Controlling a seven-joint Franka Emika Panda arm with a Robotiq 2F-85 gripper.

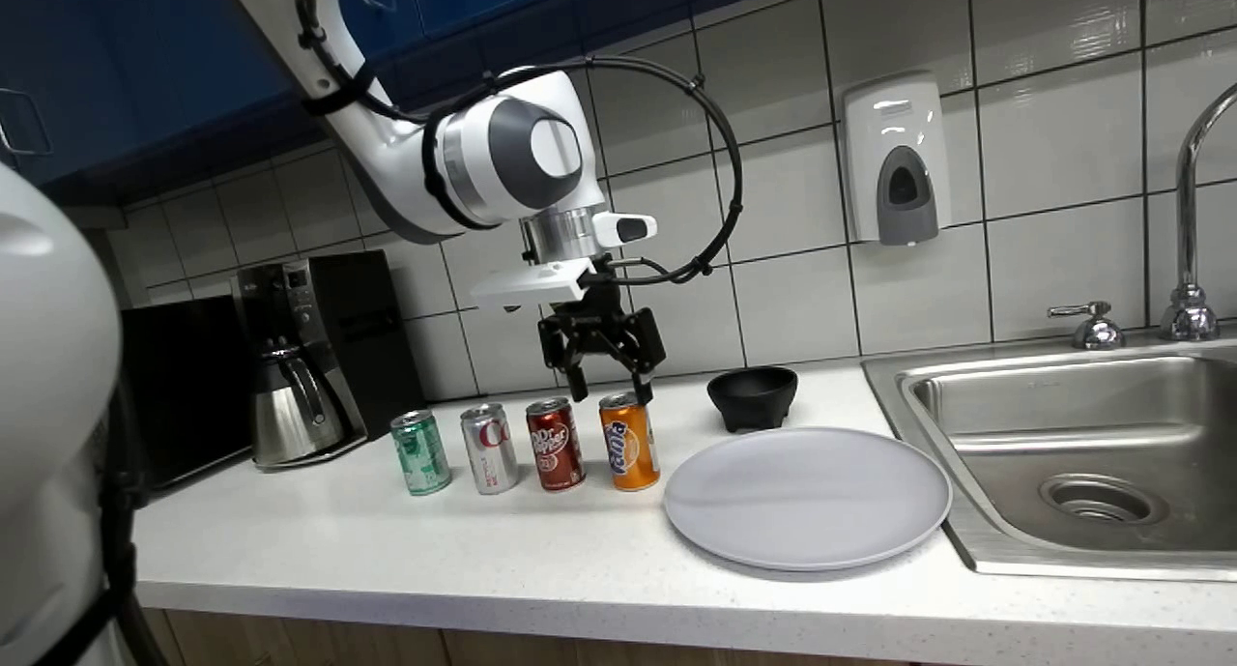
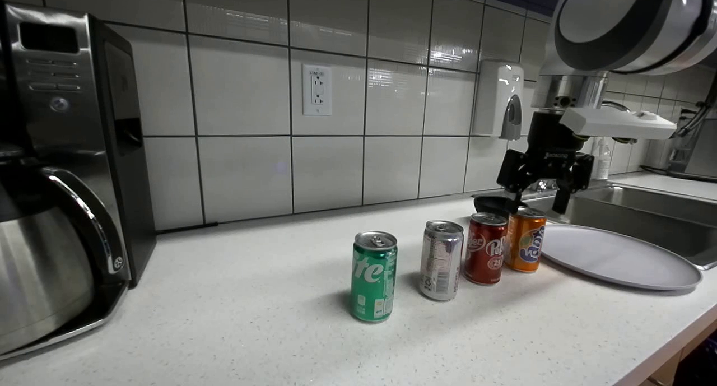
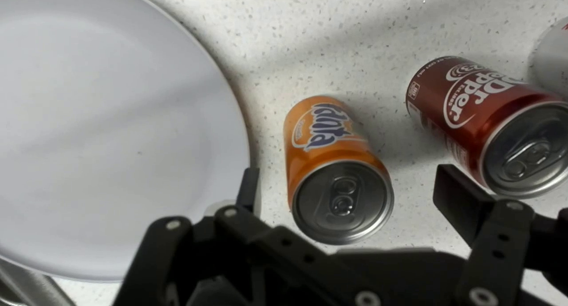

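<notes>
In both exterior views, the claw [image 1: 612,395] hangs, spread apart, over the orange can [image 1: 633,453], which stands on the table [image 1: 387,550] between the red can [image 1: 557,446] at left and the gray plate [image 1: 812,502] at right.

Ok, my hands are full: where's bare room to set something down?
Widest: the bare counter between the coffee maker and the green can. Also free: the strip from the silver can to the front edge. Crowded: around the orange can, with the open end effector above, red can and plate on either side, black bowl farther back.
</notes>
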